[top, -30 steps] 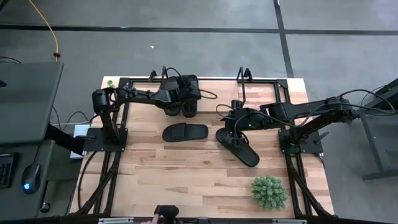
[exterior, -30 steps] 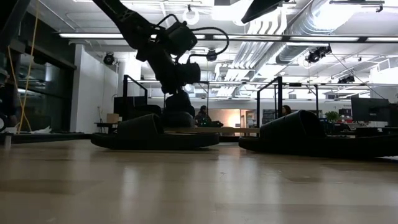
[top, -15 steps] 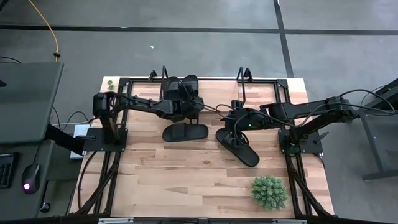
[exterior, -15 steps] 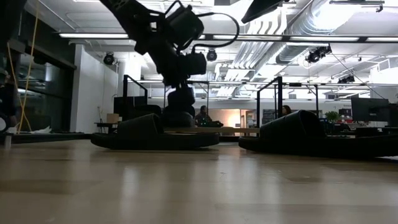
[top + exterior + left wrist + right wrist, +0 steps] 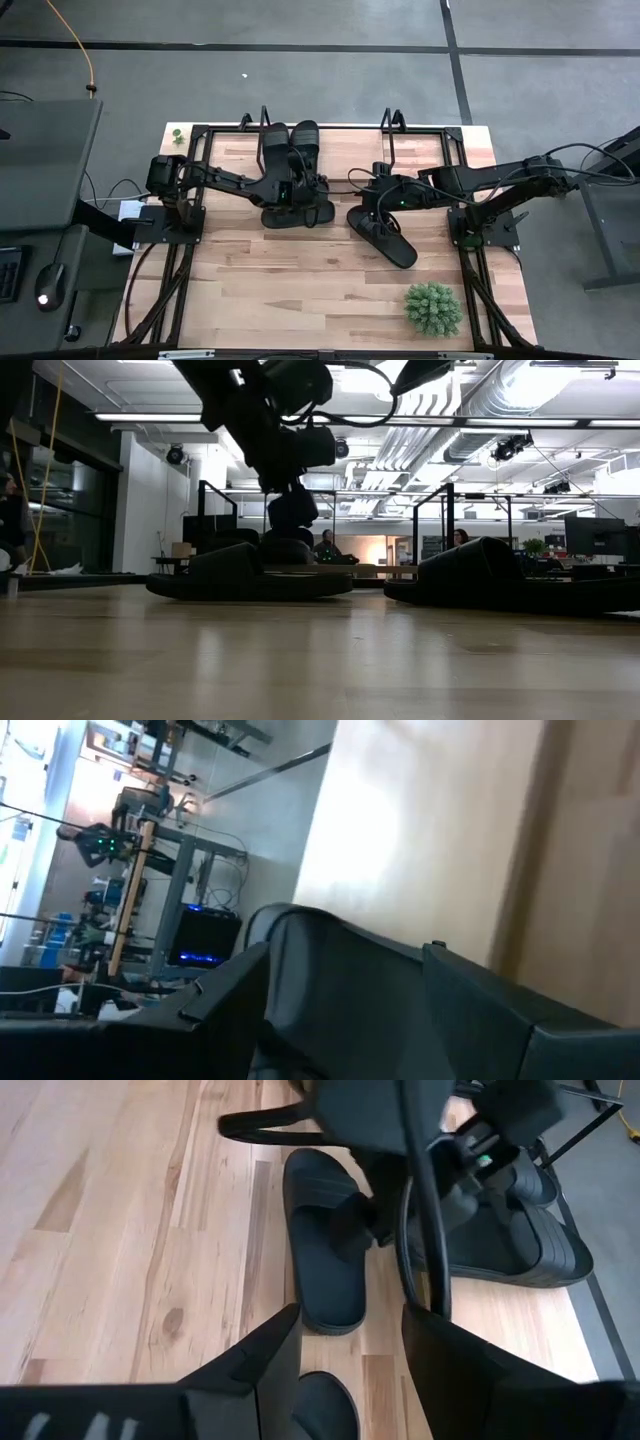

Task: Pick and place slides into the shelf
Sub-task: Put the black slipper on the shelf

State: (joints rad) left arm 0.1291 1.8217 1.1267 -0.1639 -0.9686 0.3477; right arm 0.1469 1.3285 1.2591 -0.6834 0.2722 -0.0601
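Left gripper [image 5: 297, 203] moved back from shelf [image 5: 345, 145].

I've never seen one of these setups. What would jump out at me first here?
Two dark robot arms meet over the middle of a wooden table. The left gripper hangs over a black slide there, while the right gripper hovers over another slide. Two more slides sit on the shelf behind, and a green plant sits at the front right.

even overhead light, backlit low view silhouettes, blurred left wrist view
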